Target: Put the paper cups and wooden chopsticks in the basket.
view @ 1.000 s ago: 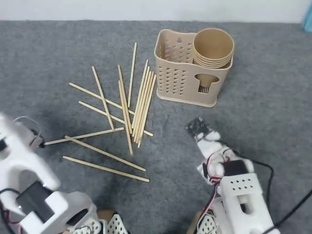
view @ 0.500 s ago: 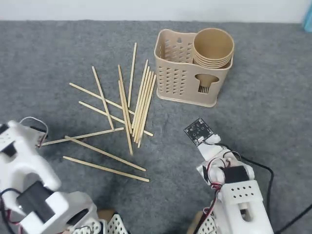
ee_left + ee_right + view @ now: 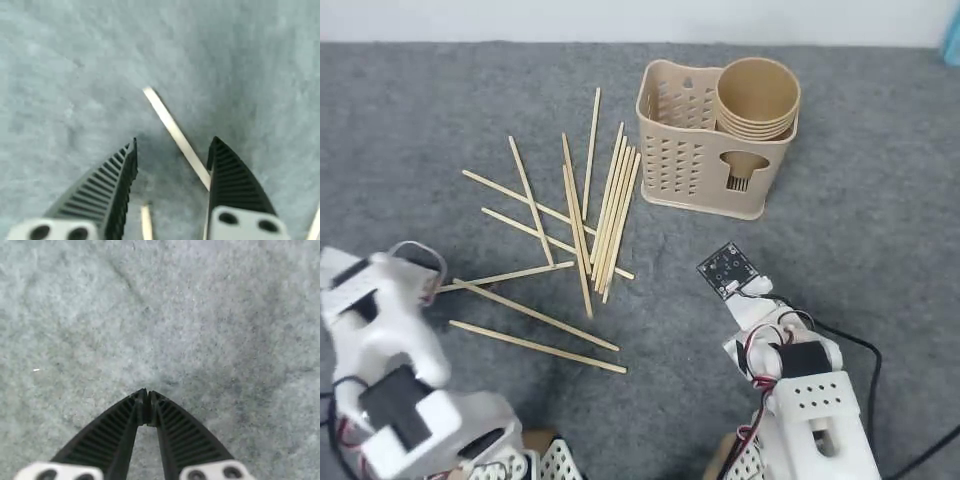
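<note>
A stack of paper cups (image 3: 757,97) stands inside the beige perforated basket (image 3: 692,160) at the back. Several wooden chopsticks (image 3: 603,210) lie scattered on the grey carpet to its left. My left arm (image 3: 380,340) is at the front left, by the end of one loose chopstick (image 3: 500,277). My left gripper (image 3: 175,144) is open just above the carpet, and that chopstick's end (image 3: 172,131) lies between its jaws, close to one finger. My right arm (image 3: 800,380) is at the front right, and its gripper (image 3: 146,394) is shut on nothing over bare carpet.
Two more chopsticks (image 3: 535,343) lie across the carpet in front of the left arm. A second chopstick tip (image 3: 146,225) shows near the left gripper's base. A black cable (image 3: 865,350) trails beside the right arm. Bare carpet lies between the right arm and the basket.
My left arm has swung right and forward to the loose chopstick's end. The right arm drew back slightly at first, then kept still.
</note>
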Controlling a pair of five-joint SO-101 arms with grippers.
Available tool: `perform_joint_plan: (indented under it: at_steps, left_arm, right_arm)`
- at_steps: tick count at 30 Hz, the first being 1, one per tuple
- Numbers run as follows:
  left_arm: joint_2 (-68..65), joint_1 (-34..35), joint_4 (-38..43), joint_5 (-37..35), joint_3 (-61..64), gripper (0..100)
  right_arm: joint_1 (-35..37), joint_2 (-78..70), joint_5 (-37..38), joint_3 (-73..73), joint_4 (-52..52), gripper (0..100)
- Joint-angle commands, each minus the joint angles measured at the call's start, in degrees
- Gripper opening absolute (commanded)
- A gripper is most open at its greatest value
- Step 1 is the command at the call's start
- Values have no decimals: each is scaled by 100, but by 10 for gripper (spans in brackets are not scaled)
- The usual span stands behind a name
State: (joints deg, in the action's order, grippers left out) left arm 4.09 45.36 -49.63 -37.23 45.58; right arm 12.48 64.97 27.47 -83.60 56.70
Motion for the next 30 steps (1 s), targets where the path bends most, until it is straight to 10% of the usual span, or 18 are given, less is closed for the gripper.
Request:
perform_joint_plan:
  at_steps: [1, 10, 15, 30]
  left_arm:
    - [-176, -264, 774, -97, 224, 224]
    - [-202, -176, 765, -440, 189, 207]
    - [-193, -193, 800, -369, 101, 1]
    - [1802, -220, 774, -176, -101, 12]
  right_arm:
    - [-13, 127, 97, 53, 57, 7]
    - [-13, 127, 105, 62, 119, 7]
    - [-13, 127, 105, 62, 119, 7]
    - [-22, 127, 105, 53, 127, 7]
